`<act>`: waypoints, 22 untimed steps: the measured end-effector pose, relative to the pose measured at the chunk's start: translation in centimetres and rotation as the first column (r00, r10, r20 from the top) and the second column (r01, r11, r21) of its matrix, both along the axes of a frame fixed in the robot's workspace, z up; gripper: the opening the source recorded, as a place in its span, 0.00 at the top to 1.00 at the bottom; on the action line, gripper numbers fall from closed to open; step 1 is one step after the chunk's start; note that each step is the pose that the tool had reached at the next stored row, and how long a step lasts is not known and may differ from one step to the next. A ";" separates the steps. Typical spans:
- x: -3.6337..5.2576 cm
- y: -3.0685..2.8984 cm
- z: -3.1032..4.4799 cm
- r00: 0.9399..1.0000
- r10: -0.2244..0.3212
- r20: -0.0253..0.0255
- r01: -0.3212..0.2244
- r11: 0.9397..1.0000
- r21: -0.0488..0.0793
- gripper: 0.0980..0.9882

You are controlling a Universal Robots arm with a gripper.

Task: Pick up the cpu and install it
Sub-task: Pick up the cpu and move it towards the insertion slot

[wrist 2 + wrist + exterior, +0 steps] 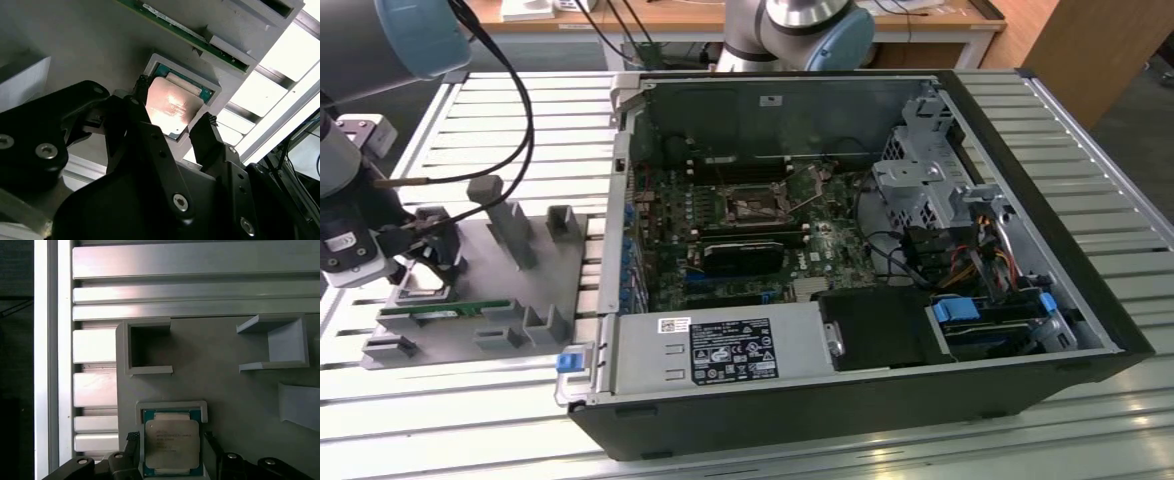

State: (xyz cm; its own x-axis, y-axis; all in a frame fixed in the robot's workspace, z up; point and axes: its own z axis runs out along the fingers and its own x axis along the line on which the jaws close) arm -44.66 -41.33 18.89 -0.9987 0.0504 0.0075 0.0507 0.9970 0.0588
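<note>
The cpu is a small square chip with a shiny silver top and a green rim. It lies flat in a shallow grey pocket of the grey fixture plate. My gripper hangs directly over it, open. One black fingertip stands on one side of the chip and the other on the opposite side, each a small gap away from it. In the second wrist view the cpu glints between the same fingers. In the exterior view my gripper is low over the fixture's left end.
An open computer case lies at the exterior view's right, its motherboard socket near the middle. A long green memory stick lies in the fixture beside the pocket. Grey posts rise from the fixture. Slatted aluminium table lies beneath.
</note>
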 end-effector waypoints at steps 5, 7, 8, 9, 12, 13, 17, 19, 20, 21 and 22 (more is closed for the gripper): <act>-0.09 0.01 -0.17 1.000 0.000 0.002 0.000 1.000 0.000 0.42; -0.10 0.01 -0.34 1.000 0.000 0.002 0.000 1.000 0.000 0.44; -0.11 0.00 -0.40 1.000 0.000 0.001 0.000 1.000 -0.001 0.44; -0.12 0.00 -0.44 1.000 0.000 0.001 0.000 1.000 -0.001 0.44; -0.11 0.00 -0.50 1.000 0.000 0.002 0.000 1.000 0.000 0.51; -0.10 0.01 -0.51 1.000 0.000 0.002 0.000 1.000 0.000 0.51; -0.09 0.02 -0.35 1.000 0.000 0.004 0.000 1.000 0.001 0.51; -0.10 0.01 -0.07 1.000 0.000 0.003 0.000 1.000 0.000 0.51; -0.10 0.01 0.08 1.000 0.000 0.003 0.000 1.000 0.000 0.51; -0.10 0.01 0.22 1.000 0.000 0.003 0.000 1.000 0.000 0.51; -0.10 0.01 0.36 1.000 0.000 0.003 0.000 1.000 0.000 0.51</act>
State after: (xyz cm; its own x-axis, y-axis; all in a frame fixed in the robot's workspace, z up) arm -44.76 -41.32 19.26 -0.9987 0.0503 0.0047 0.0505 0.9970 0.0589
